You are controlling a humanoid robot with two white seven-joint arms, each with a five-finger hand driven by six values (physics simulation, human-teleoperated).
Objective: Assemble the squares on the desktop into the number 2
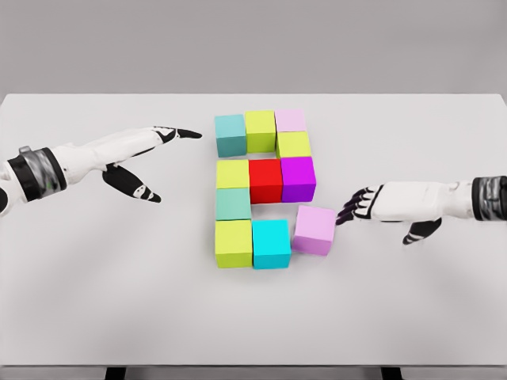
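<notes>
Right hand (pixel 396 204) fingers against pink cube (pixel 314 230)

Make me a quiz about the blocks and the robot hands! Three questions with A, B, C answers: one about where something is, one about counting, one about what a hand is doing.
1. Which block sits right between the yellow-green block and the purple block in the middle row?
A. red block
B. cyan block
C. pink block

2. How many blocks are on the table?
A. eight
B. eleven
C. fourteen

3. What is the right hand doing?
A. lifting a block
B. resting flat, far from every block
C. reaching its fingertips to the tilted pink block

Answers:
1. A: the red block has the yellow-green block on its left and the purple block on its right.
2. B: three on top, one below them, three in the middle, one under, three at the bottom.
3. C: the right hand is at the tilted pink block, holding nothing.
</notes>
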